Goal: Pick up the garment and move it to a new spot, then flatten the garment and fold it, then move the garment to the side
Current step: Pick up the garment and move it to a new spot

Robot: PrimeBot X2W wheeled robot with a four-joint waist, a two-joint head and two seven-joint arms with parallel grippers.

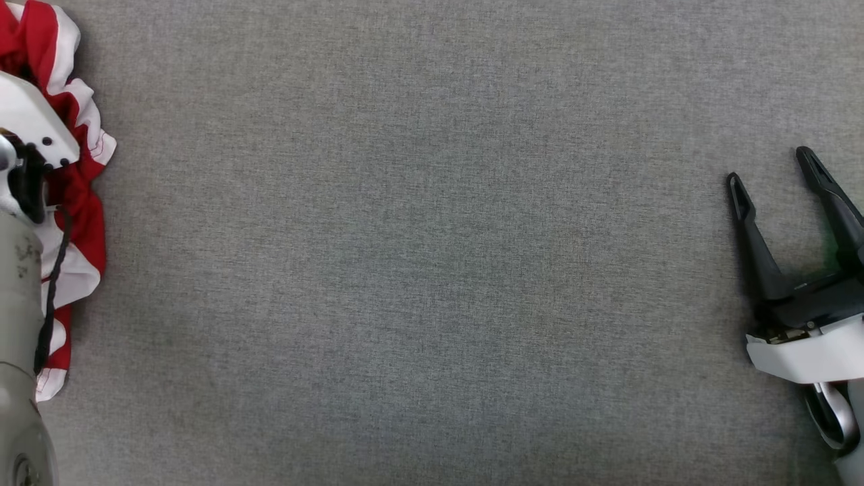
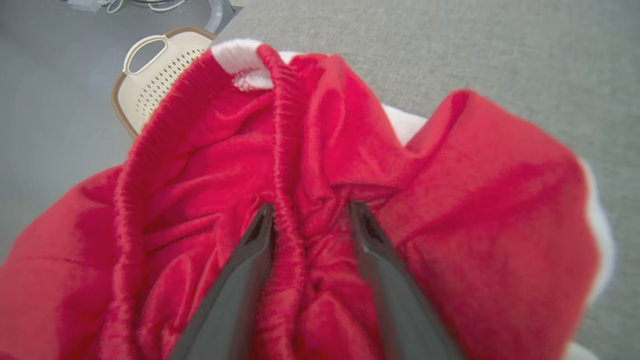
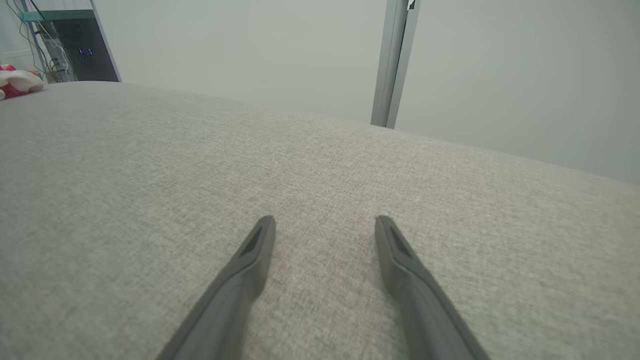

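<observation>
Clearly the crumpled red-and-white fleece garment (image 1: 84,196) lies bunched along the left edge of the grey woven table surface (image 1: 432,270), its heap running lengthwise down that edge, so the left arm is much the nearer. The left gripper (image 2: 310,210) stands spread astride the garment's gathered red elastic band (image 2: 285,150), not yet pinching it. The right gripper (image 1: 769,167) hangs wide apart at the surface's right edge, well apart from the cloth.

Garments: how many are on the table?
1. A red and white garment at the left edge of the table, under the left hand; others may lie out of frame.
</observation>
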